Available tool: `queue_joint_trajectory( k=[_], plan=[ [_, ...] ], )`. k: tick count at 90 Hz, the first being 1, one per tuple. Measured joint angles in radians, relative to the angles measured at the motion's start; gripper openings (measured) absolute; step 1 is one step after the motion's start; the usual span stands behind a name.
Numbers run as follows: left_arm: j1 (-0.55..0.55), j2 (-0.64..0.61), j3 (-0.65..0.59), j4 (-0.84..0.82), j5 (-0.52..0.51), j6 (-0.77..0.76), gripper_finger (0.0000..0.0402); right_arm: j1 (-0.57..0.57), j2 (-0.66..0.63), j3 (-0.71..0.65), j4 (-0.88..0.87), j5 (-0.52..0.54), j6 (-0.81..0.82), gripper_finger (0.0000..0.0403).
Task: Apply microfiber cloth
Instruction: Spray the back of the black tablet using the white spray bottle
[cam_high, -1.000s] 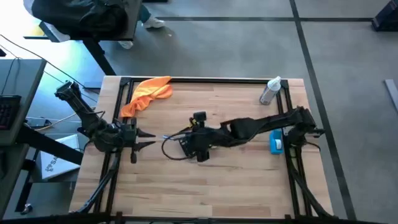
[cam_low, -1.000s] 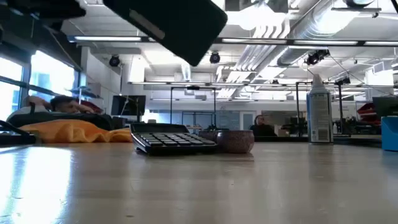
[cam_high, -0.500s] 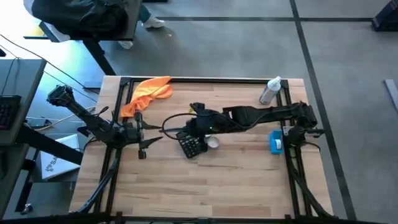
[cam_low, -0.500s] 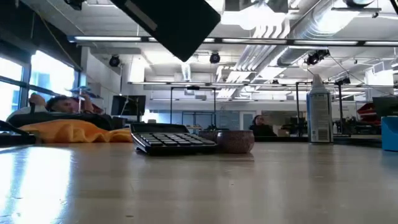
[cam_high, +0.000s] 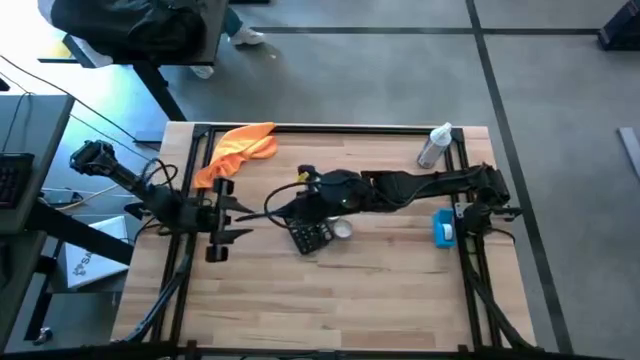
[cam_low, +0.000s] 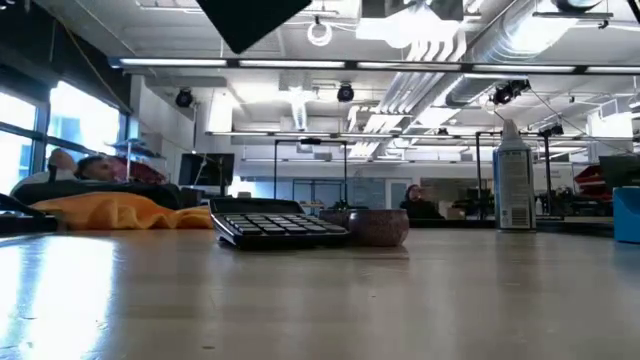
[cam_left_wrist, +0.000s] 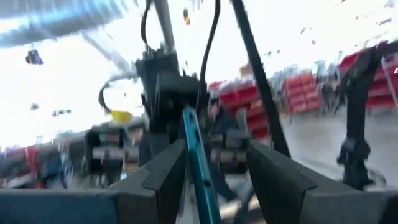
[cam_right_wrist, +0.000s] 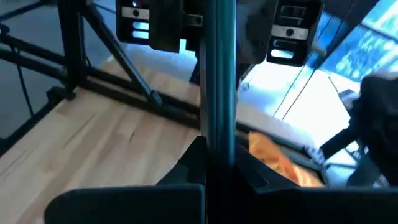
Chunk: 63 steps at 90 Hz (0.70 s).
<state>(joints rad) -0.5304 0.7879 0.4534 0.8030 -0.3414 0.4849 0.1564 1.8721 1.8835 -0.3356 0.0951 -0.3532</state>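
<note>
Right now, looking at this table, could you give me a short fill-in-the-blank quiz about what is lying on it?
1. The microfiber cloth lying at the table's far left corner is bright ____ in colour.
2. The dark keypad device beside the small round bowl is a ____.
3. The tall white container at the far right corner is a spray ____.
4. Neither gripper touches the cloth; it lies ____ on the wood.

Missing words: orange; calculator; bottle; loose
</note>
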Motion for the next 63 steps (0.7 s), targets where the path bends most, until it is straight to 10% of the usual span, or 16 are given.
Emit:
queue_joint_trajectory(
  k=[63],
  plan=[
    [0.002,0.040,0.000,0.100,-0.018,0.044,0.0148,0.014,0.000,0.000,0.101,-0.021,-0.014,0.0000]
  ],
)
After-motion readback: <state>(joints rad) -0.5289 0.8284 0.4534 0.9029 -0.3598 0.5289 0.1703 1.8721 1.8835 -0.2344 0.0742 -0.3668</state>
